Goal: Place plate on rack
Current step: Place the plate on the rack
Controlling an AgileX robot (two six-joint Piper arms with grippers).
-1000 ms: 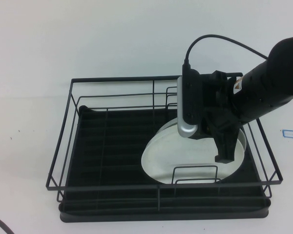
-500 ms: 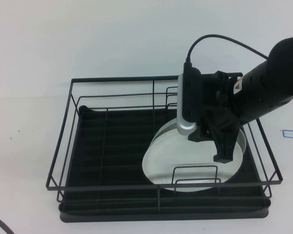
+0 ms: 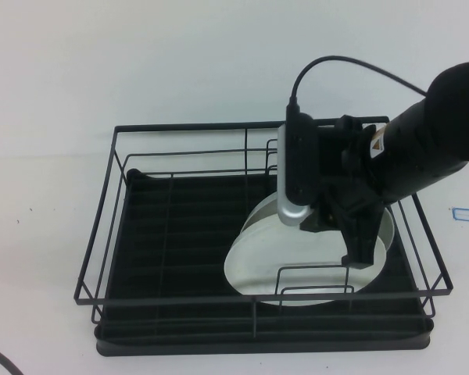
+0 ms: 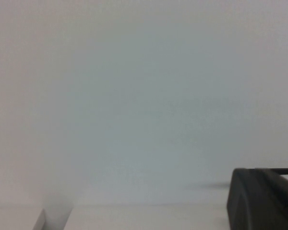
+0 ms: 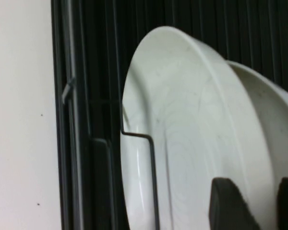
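Observation:
The white plate (image 3: pixel 258 250) stands tilted on edge inside the black wire rack (image 3: pixel 180 126), in its right half, with its lower edge near the front wire side. My right gripper (image 3: pixel 358 254) reaches down from the right and is shut on the plate's upper right rim. In the right wrist view the plate (image 5: pixel 182 120) fills the middle, and my right gripper (image 5: pixel 257 206) has one finger on its face and one behind the rim. My left gripper is out of the high view. Its wrist view shows only a dark block (image 4: pixel 264 201) over bare white table.
A small upright wire divider (image 3: pixel 313 269) stands in front of the plate's lower part, and it crosses the plate's face in the right wrist view (image 5: pixel 151 158). More dividers (image 3: pixel 273 152) stand at the rack's back. White table (image 3: pixel 47 234) surrounds the rack.
My right gripper and the plate have shifted slightly left and down inside the rack. The plate's lower edge now sits closer to the front wire side.

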